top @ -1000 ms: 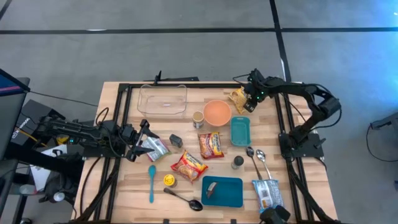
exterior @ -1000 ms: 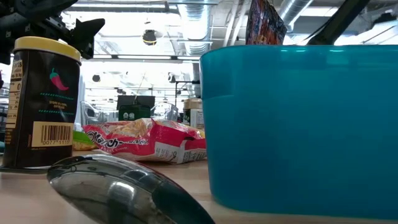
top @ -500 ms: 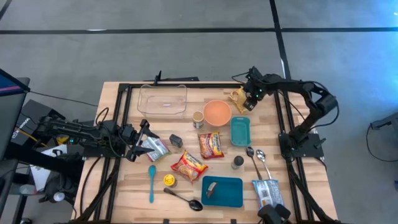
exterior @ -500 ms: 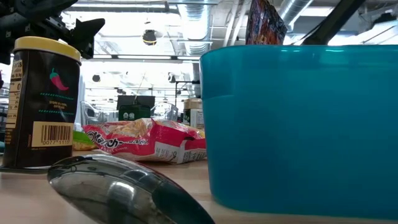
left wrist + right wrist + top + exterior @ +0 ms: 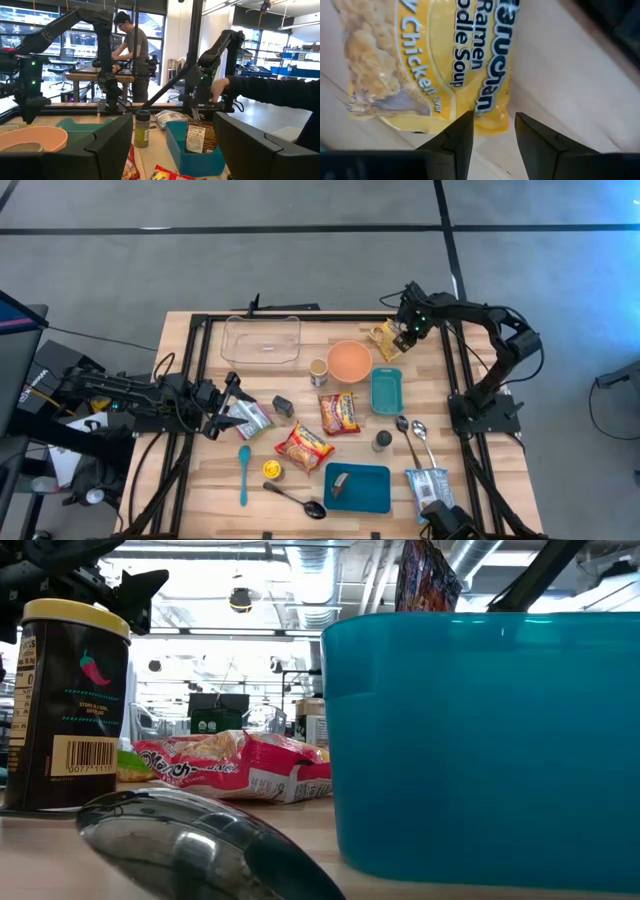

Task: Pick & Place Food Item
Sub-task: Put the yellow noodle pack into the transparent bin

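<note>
At the far right corner of the wooden worktop (image 5: 300, 475) the right gripper (image 5: 404, 335) hung over a yellow ramen packet (image 5: 385, 340), which lay flat on the boards just beyond the orange bowl (image 5: 349, 361) and the small teal tray (image 5: 386, 391). From the right wrist view the ramen packet (image 5: 427, 60) was a glossy yellow pouch, printed with dark blue lettering that read as chicken-flavoured ramen noodle soup and with a picture of pale noodles along one side; its sealed end was slightly crinkled and pointed toward the gripper. The two dark fingers (image 5: 455, 137) stood a little apart with the edge of the packet showing in the gap between them, and I could not tell whether they were pinching it or only poised at its edge. The left gripper (image 5: 228, 408) waited well above the left side of the worktop, its jaws parted and holding nothing, just beside a silvery pouch (image 5: 252, 418). Elsewhere on the boards lay a clear plastic container (image 5: 262, 340), two red noodle packets (image 5: 339, 412), a blue spoon (image 5: 243, 473), a larger teal tray (image 5: 358, 487) and a pair of metal spoons (image 5: 411, 436). In the left wrist view a person (image 5: 131, 47) stood at a bench across the room.
</note>
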You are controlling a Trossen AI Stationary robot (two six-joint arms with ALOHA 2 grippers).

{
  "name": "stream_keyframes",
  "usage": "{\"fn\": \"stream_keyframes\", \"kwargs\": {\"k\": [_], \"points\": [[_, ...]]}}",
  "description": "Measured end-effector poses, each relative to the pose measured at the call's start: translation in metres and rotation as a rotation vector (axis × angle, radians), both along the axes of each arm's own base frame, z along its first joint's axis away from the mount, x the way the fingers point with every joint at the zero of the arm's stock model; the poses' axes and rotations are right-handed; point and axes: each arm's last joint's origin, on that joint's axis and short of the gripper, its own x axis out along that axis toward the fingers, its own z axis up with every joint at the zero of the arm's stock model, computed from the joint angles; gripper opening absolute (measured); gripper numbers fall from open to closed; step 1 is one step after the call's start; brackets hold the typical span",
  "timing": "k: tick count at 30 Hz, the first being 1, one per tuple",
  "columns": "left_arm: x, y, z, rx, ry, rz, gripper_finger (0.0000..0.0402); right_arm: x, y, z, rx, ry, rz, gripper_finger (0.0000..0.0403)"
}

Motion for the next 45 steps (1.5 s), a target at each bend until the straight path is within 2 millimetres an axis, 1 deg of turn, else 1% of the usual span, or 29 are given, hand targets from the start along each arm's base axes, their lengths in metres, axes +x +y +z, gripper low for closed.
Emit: {"fn": "stream_keyframes", "kwargs": {"k": [5,12,19,26,33,42,45], "points": [[0.0,0.0,0.0,0.0,0.001,0.0,0.0271,0.004,-0.004,-0.004,-0.006,-0.028,0.01,0.0133],[0.0,0.0,0.0,0.0,0.0,0.0,0.0271,0.012,-0.002,-0.009,-0.011,-0.011,0.036,0.0132],[0.0,0.0,0.0,0.0,0.0,0.0,0.0271,0.015,-0.001,-0.01,-0.017,-0.011,0.037,0.013],[0.0,0.0,0.0,0.0,0.001,0.0,0.0271,0.014,0.0,-0.01,-0.001,-0.008,-0.005,0.0108],[0.0,0.0,0.0,0.0,0.001,0.0,0.0271,0.015,0.002,-0.01,0.01,-0.008,-0.032,0.0108],[0.0,0.0,0.0,0.0,0.001,0.0,0.0271,0.025,0.009,-0.01,0.01,-0.007,0.003,0.0098],[0.0,0.0,0.0,0.0,0.0,0.0,0.0271,0.026,0.01,-0.01,0.012,-0.011,-0.015,0.0099]]}}
